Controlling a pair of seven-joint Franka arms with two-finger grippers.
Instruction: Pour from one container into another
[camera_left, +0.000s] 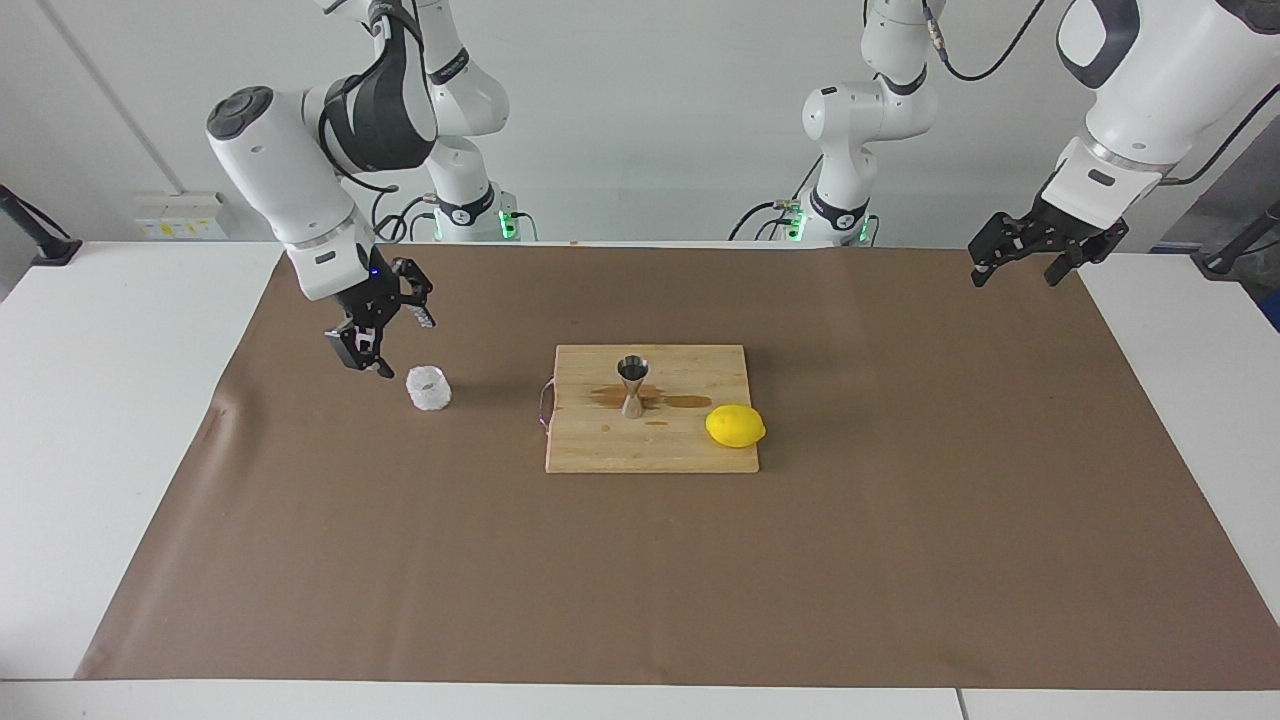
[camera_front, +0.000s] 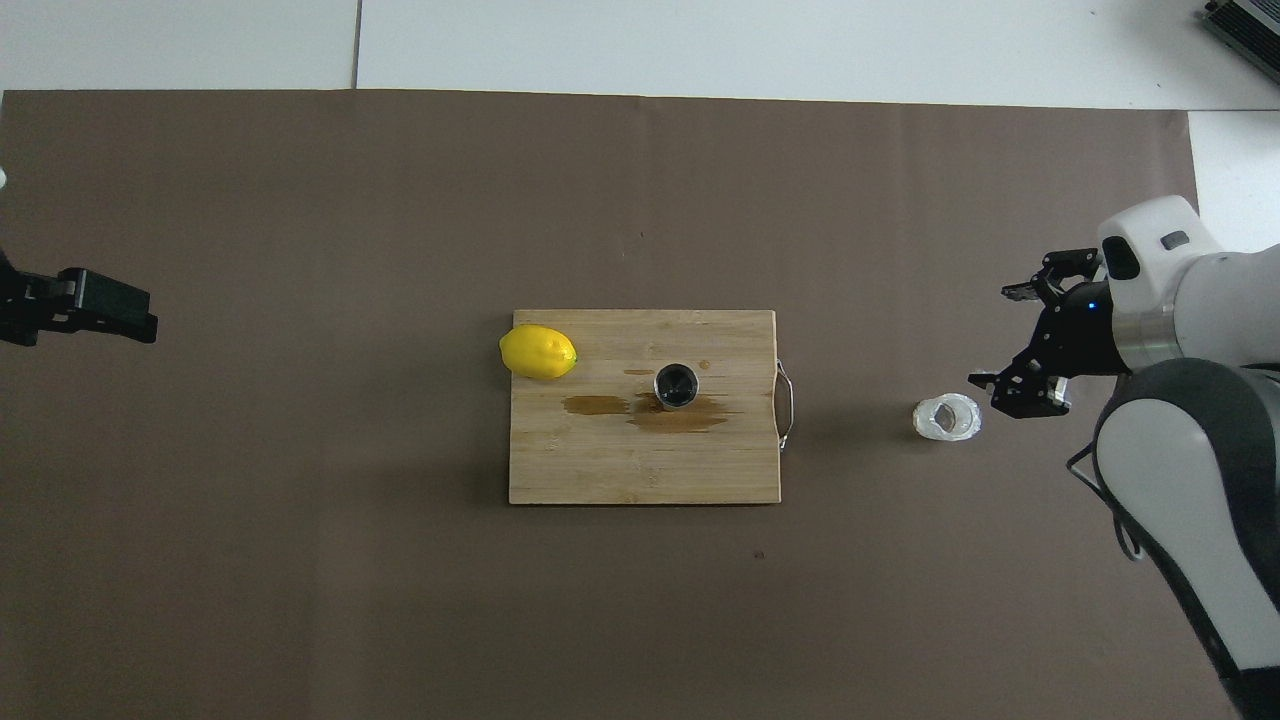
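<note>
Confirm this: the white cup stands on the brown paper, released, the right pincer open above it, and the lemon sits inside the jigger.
Wrong on the lemon: it lies on the cutting board beside the jigger, as the facing view shows. The white cup and open right pincer are as stated.

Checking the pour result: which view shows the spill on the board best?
Overhead view: the spill spreads as brown streaks across the board beside the jigger, seen whole. The facing view shows the spill flattened, partly hidden by the jigger.
</note>
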